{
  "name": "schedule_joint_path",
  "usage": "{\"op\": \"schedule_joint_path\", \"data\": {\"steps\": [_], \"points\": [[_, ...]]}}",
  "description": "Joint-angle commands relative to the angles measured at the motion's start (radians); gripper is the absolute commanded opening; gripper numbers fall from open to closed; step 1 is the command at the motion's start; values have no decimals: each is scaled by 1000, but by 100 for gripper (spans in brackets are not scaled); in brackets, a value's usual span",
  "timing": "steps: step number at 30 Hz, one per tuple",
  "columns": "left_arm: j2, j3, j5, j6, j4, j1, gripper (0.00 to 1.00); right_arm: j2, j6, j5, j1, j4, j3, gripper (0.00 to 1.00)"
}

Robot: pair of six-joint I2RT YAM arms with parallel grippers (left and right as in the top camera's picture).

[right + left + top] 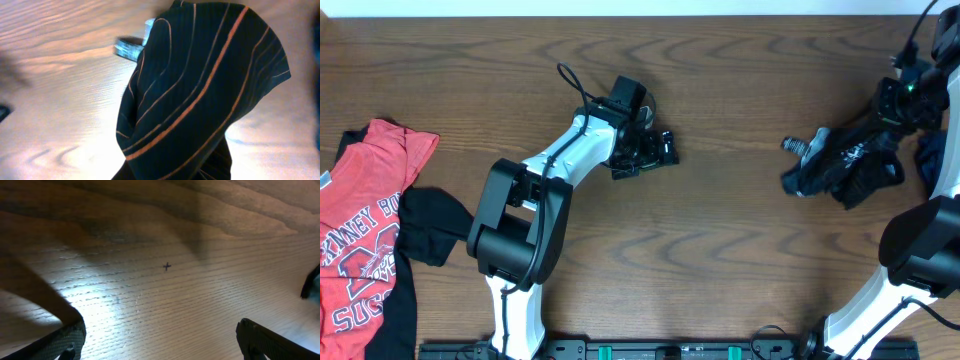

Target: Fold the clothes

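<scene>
The black jersey with thin orange lines hangs bunched at the far right of the table, a pale patch at its left tip. My right gripper is shut on the jersey's upper part. In the right wrist view the jersey fills the middle of the frame and hides the fingers. My left gripper stands open over bare wood at the table's middle. Its fingertips are wide apart with nothing between them. A red white-lettered T-shirt lies at the far left, partly over a black piece.
A dark blue piece lies at the right edge behind the right arm. The wooden table runs bare between the two arms. A small cross mark shows on the wood under the left gripper.
</scene>
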Motion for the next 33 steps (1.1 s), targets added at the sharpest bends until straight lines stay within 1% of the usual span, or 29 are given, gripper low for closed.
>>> {"op": "schedule_joint_path", "data": {"steps": [1,6,10,14,16,20,21,25,28,33], "points": [[35,-6,0,-2,0,-11,98,-10,-64,-129,-26,-8,13,2],[36,-6,16,-2,0,-16,98,-45,2,-126,-121,-29,13,2],[36,-6,15,-2,3,-21,98,-133,30,-47,-206,-56,11,2],[36,-6,16,-2,8,-28,98,-227,42,-55,-260,-57,-33,1],[36,-6,16,-2,8,-33,98,-277,50,-56,-268,-39,-101,2],[36,-6,16,-1,7,-48,98,-394,48,-101,-268,69,-355,2],[36,-6,16,3,7,-55,98,-432,24,-134,-269,117,-457,2],[36,-6,16,6,7,-76,98,-504,-27,-227,-269,242,-689,2],[36,-6,15,6,8,-90,98,-509,-53,-237,-268,291,-760,1],[36,-6,14,6,12,-101,98,-494,-68,-241,-240,344,-760,1]]}}
